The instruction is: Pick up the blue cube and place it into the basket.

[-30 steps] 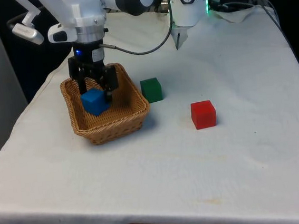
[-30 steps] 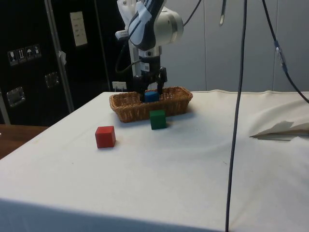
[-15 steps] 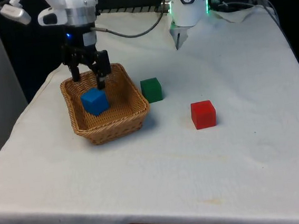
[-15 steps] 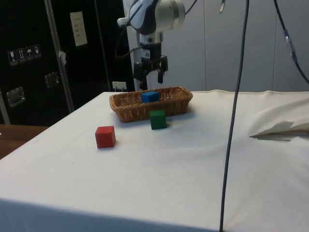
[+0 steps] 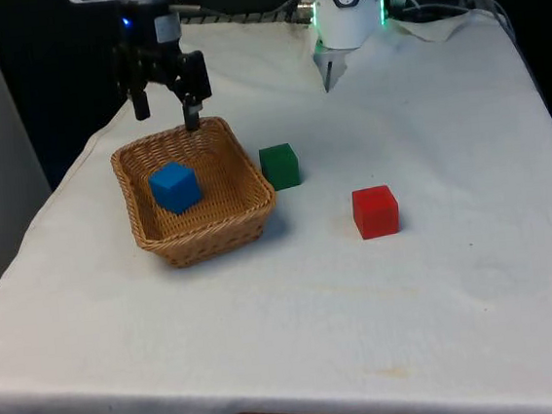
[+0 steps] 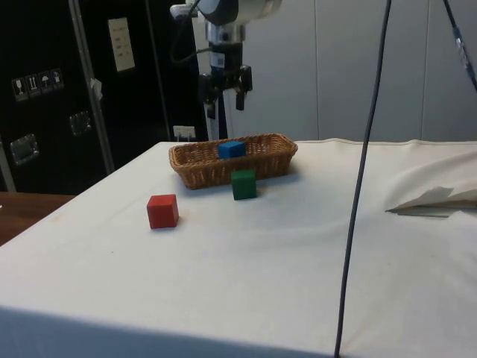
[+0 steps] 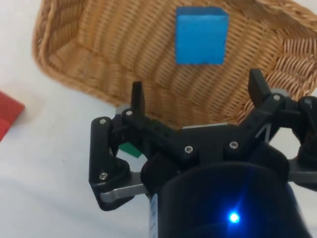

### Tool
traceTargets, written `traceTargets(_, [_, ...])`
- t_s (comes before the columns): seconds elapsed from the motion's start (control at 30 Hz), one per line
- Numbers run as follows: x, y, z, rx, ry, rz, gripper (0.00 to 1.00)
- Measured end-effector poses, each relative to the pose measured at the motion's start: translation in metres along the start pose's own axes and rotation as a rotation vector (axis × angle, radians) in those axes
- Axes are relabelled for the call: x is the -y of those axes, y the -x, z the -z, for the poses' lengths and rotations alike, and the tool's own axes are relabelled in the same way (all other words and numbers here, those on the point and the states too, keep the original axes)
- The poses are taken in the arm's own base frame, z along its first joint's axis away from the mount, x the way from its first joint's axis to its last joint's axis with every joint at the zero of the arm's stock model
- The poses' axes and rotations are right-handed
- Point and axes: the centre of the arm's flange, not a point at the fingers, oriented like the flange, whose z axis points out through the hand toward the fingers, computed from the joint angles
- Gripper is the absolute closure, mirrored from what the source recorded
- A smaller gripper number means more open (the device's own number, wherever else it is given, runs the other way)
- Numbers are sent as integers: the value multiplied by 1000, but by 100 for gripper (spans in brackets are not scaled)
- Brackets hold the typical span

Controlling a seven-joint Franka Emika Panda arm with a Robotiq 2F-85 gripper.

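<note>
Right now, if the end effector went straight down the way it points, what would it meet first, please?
Probably the basket, near its far rim. The end effector points down, open; the blue cube lies nearer the camera.

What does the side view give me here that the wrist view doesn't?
Side view alone: the gripper hangs above the basket, clear of its rim, and the whole green cube stands outside against the basket's wall, the red cube farther off.
Wrist view alone: looking down into the basket, the blue cube sits on its woven floor, between the open fingers in line of sight.
Both: blue cube in the basket, untouched.
</note>
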Motion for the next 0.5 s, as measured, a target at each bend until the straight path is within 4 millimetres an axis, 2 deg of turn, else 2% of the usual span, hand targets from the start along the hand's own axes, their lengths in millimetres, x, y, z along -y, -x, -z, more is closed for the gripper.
traceTargets(0.1, [6, 0, 7, 1, 1, 7, 0])
traceTargets(0.3, [31, 3, 37, 2, 6, 35, 0])
traceTargets(0.4, [35, 3, 40, 2, 5, 39, 0])
traceTargets(0.5, [46, 5, 53, 0, 4, 52, 0])
